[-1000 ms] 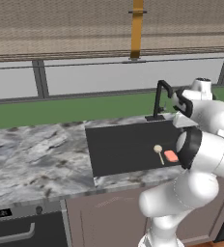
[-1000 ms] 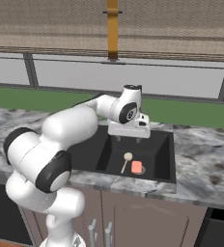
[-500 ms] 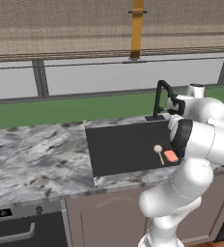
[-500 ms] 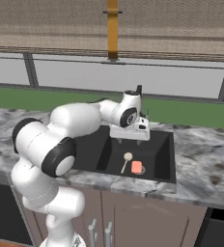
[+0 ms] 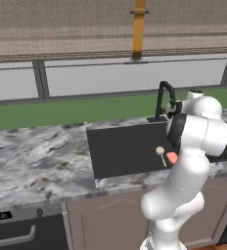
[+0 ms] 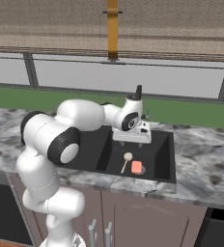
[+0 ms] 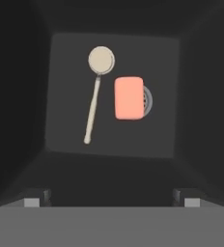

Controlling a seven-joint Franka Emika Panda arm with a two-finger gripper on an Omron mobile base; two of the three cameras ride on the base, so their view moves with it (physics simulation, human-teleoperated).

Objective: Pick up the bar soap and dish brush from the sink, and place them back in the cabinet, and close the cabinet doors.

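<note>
The salmon-pink bar soap [image 7: 129, 98] lies flat on the floor of the dark sink [image 7: 65, 159], partly over the round drain. Just beside it rests the cream dish brush [image 7: 93, 106], its round head pointing away from the hand. My gripper [image 7: 111, 201] hangs straight above them, open, its two tips wide apart and holding nothing. From the right base view the gripper [image 6: 132, 142] sits over the basin's back half, with soap [image 6: 136, 167] and brush [image 6: 126, 162] below. My arm half hides the soap [image 5: 172, 157] beside the brush [image 5: 161, 154]. The cabinet and its doors are in view.
A black gooseneck faucet [image 5: 163, 97] stands at the sink's back rim, close to my forearm. Grey marbled counter [image 5: 37, 156] runs on both sides. Low brown cupboards [image 6: 133, 217] sit under the sink, and a dark appliance [image 5: 22, 229] is below left.
The hand has dropped lower over the sink and the arm's upper joints have swung round. Soap and brush lie where they were.
</note>
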